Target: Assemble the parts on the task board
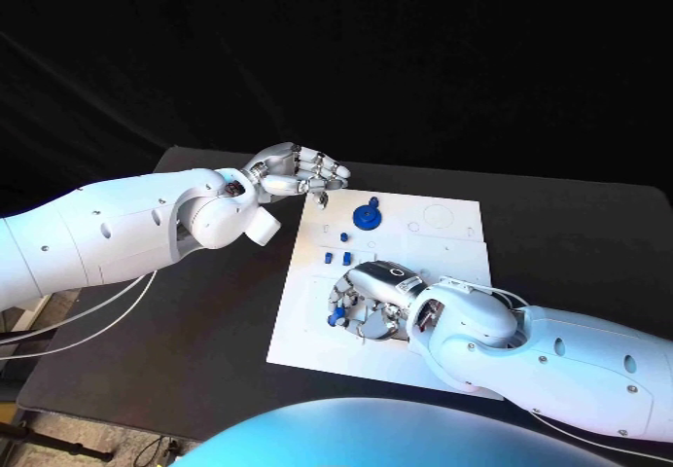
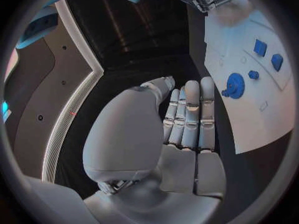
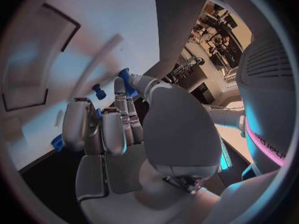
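I see my silver left hand [image 1: 298,171] hovering empty, fingers loosely apart, beyond the white plastic task board [image 1: 435,219]; my right hand [image 1: 371,297], palm down on it, pinches a small blue part [image 3: 128,81].

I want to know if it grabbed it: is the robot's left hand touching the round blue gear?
Apart. In the head view the left hand hovers beyond the white board's edge, with bare board between it and the round blue gear.

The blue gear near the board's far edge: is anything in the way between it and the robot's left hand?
Nothing visible. The left hand hovers off the task board's far corner; bare board separates it from the blue gear.
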